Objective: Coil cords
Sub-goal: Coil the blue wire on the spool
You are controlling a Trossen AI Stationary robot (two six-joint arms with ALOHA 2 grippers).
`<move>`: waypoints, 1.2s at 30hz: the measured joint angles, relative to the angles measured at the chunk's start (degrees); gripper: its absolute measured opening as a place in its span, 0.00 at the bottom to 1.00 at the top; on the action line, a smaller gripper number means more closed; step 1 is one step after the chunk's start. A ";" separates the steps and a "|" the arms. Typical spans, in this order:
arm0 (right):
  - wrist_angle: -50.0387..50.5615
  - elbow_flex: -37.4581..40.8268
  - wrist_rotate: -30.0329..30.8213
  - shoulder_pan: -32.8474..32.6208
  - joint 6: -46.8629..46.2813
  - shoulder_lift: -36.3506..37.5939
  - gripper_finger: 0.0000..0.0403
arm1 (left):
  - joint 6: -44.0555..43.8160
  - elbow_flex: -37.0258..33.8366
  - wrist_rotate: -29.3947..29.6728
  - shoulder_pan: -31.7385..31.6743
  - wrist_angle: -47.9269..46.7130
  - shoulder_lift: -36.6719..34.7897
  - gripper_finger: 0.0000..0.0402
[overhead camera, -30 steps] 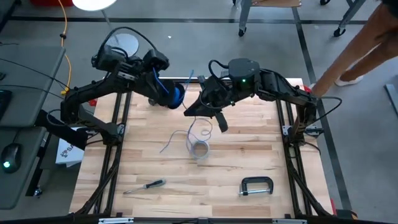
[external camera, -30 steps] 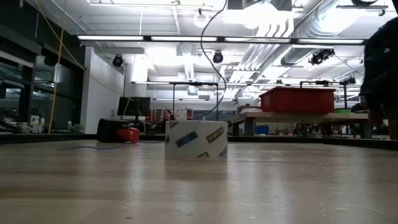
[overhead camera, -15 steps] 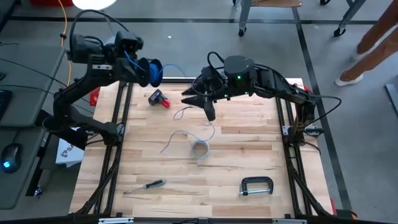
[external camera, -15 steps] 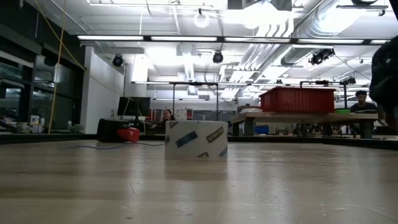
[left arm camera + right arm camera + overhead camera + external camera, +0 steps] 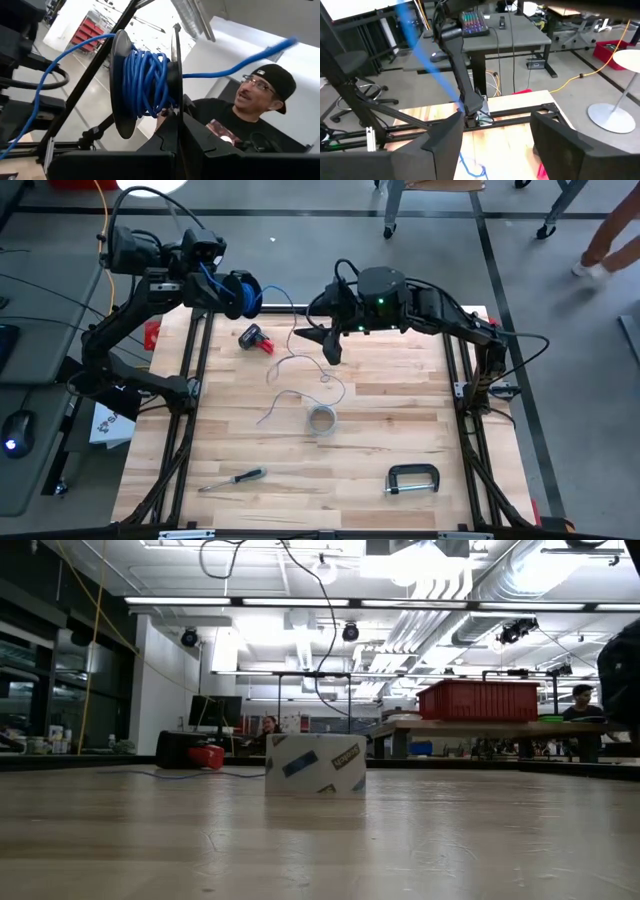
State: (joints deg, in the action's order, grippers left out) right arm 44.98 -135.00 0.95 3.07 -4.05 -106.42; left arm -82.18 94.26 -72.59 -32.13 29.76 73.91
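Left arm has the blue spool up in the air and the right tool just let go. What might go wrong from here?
1. The blue cord runs slack from the spool in the shut left tool toward the open right tool; with no tension, wraps may loosen.
2. The cord's loose part loops beside the tape roll and could snag or drag it.
3. The red and black object lies under the cord's path.

Pale planked wood table (image 5: 400,420) — somewhat glossy
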 joint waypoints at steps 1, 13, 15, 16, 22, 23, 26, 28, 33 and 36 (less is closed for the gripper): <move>0.01 0.00 -0.03 -0.01 0.00 -0.01 0.55 | -0.01 0.00 -0.01 -0.27 0.01 0.00 0.00; 0.07 -0.01 14.62 -2.98 7.77 2.93 0.49 | 1.94 -0.02 -0.62 -2.44 0.20 0.02 0.00; 0.08 -0.04 14.51 -3.82 6.53 2.94 0.48 | 2.81 -0.02 -0.68 -2.37 0.43 0.02 0.00; 0.20 -0.03 14.04 -4.26 5.36 2.85 0.48 | 2.85 -0.02 -0.71 -2.37 0.74 0.02 0.00; -0.48 0.00 17.75 -5.68 5.01 2.15 0.48 | 2.94 -0.02 -0.70 -2.37 3.43 0.00 0.00; -0.71 0.00 17.78 -5.63 4.95 2.15 0.48 | 2.96 -0.02 -0.66 -2.35 3.42 0.00 0.00; -2.73 0.01 18.12 -5.17 3.48 2.15 0.48 | 4.53 -0.02 -0.31 -2.02 3.02 0.04 0.00; -7.36 0.04 17.35 -4.80 3.01 1.99 0.48 | 6.42 -0.02 0.70 -1.36 2.89 0.14 0.00; -18.63 -0.04 13.69 -4.09 2.99 -1.14 0.48 | 12.90 -0.04 3.17 -0.73 2.41 0.28 0.00; -21.03 0.14 11.34 -4.09 2.99 -3.06 0.48 | 16.32 -0.04 4.49 -0.75 1.81 0.26 0.00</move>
State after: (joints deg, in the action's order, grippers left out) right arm 23.95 -134.86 12.29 -1.02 -1.06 -109.48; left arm -65.86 94.21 -68.11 -32.88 31.57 74.17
